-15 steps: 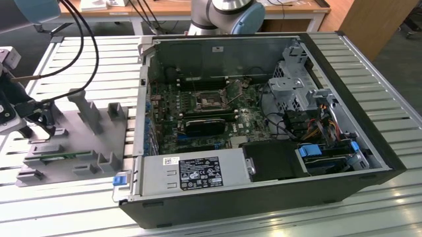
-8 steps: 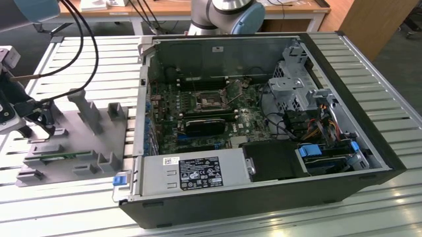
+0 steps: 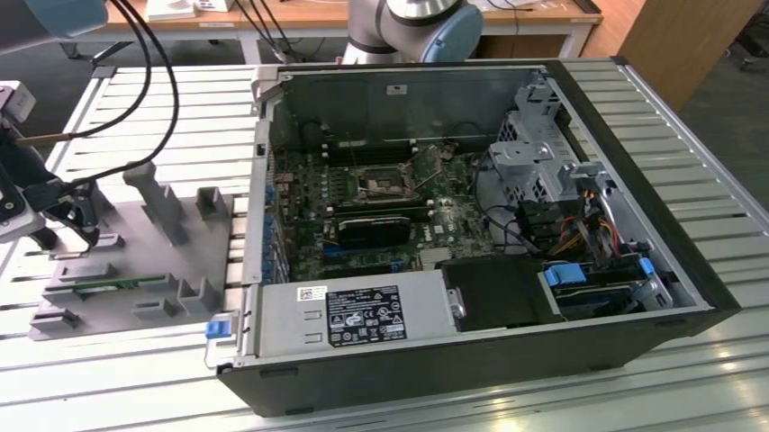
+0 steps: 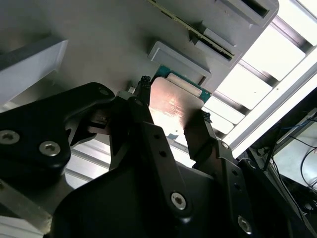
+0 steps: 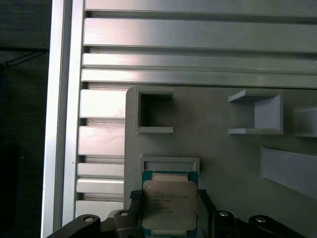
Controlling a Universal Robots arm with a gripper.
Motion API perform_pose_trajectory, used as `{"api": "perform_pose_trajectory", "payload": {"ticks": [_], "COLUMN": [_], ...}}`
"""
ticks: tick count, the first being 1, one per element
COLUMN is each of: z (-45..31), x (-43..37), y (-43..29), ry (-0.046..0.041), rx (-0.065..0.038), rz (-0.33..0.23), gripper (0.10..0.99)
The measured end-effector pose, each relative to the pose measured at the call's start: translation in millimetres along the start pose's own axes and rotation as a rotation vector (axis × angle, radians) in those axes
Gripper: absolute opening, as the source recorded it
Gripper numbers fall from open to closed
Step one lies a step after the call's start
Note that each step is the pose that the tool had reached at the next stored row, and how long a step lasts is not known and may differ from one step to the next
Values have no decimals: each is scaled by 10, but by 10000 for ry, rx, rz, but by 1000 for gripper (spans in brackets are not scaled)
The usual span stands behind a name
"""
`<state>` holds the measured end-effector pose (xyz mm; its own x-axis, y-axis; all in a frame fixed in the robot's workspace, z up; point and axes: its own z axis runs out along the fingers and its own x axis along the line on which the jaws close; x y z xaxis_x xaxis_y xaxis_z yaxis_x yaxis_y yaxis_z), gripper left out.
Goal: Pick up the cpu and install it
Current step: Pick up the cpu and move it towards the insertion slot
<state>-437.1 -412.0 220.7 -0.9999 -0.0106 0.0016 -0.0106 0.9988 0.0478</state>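
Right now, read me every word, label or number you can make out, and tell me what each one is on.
Nothing reads clearly enough to quote.
On the small flat square silver-grey cpu: faint printed lines, too small to read.
On the white label on the grey metal power supply box: dense print and symbols, blurred.
On the small white sticker inside the open black computer case: too small to read.

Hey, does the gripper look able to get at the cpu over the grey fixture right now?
Yes, it already has it. In the first wrist view the gripper already holds the cpu between its fingers, over the fixture.
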Motion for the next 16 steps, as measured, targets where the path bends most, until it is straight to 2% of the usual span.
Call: {"api": "perform_pose_trajectory", "payload": {"ticks": [16], "z": [-33], "x": [0], "y": [2], "ry": [1], "rx": [0], "rz": [-1], "gripper": [529]}}
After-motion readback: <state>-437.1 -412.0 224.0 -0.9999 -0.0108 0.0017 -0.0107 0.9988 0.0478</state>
